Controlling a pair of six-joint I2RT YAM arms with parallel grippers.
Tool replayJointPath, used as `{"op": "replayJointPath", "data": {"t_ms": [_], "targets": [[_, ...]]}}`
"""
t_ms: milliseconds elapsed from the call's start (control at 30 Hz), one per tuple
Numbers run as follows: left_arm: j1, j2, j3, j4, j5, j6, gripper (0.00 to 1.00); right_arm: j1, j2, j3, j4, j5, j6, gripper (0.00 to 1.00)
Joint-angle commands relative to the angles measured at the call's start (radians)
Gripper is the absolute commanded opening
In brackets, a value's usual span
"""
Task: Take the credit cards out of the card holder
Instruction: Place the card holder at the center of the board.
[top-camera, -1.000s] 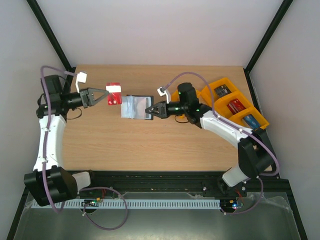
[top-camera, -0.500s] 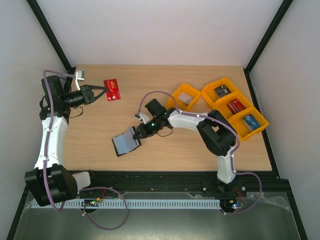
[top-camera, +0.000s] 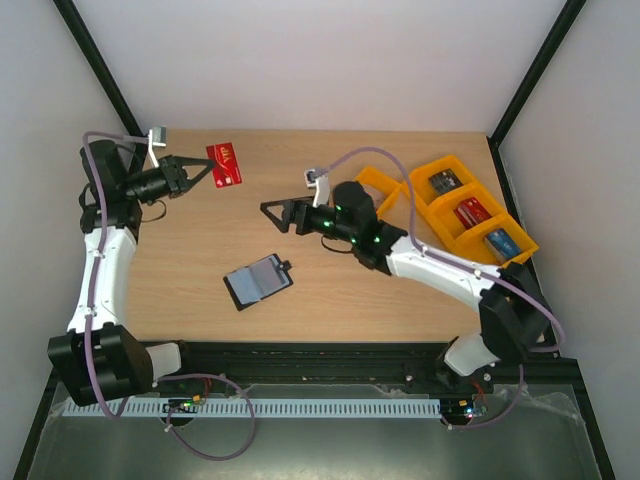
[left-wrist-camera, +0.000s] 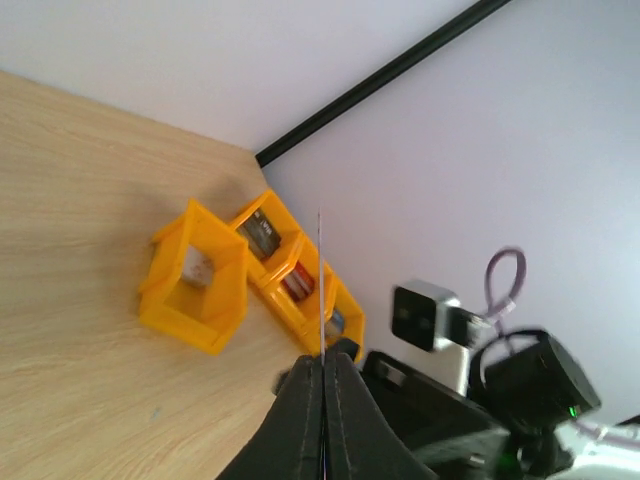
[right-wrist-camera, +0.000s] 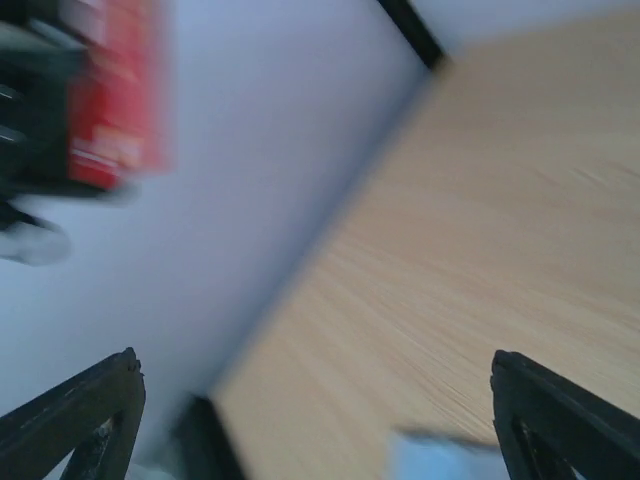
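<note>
One red credit card (top-camera: 226, 165), a thin, rigid plastic rectangle with pale print, was clamped at one end between the closed fingers of the left gripper (top-camera: 208, 168), over the far-left part of the wooden table (top-camera: 400, 300). The left wrist view showed it edge-on as a fine line. The card holder (top-camera: 258, 282), black and folded open with pale blue-grey clear pockets upward, lay flat towards the table's near edge, well apart from the card. The right gripper (top-camera: 273, 216) hovered beyond the holder, jaws wide and holding nothing. Orange plastic trays (top-camera: 465, 205) stood at the right.
</note>
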Motion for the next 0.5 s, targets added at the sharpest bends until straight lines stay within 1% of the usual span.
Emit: {"op": "replayJointPath", "data": {"t_ms": [0,33,67,133,200,300,400,467], "targets": [[-0.006,0.005,0.055,0.156,-0.003,-0.186,0.02,0.019,-0.033,-0.216,0.936,0.028,0.515,0.9],[-0.008,0.005,0.056,0.18,-0.008,-0.215,0.02,0.019,-0.008,-0.226,1.035,0.067,0.607,0.87],[-0.012,0.007,0.059,0.198,-0.016,-0.236,0.02,0.02,0.025,-0.22,1.099,0.099,0.683,0.82],[-0.016,0.007,0.063,0.223,-0.021,-0.267,0.02,0.029,0.094,-0.185,1.188,0.131,0.805,0.75],[-0.02,0.01,0.066,0.245,-0.022,-0.29,0.02,0.049,0.167,-0.139,1.246,0.15,0.874,0.72],[-0.025,0.012,0.07,0.26,-0.032,-0.3,0.02,0.081,0.229,-0.041,1.285,0.143,0.889,0.71],[-0.034,0.012,0.064,0.262,-0.037,-0.3,0.02,0.107,0.265,0.037,1.271,0.129,0.856,0.71],[-0.041,0.009,0.054,0.265,-0.038,-0.301,0.02,0.112,0.287,0.071,1.247,0.132,0.865,0.68]]}}
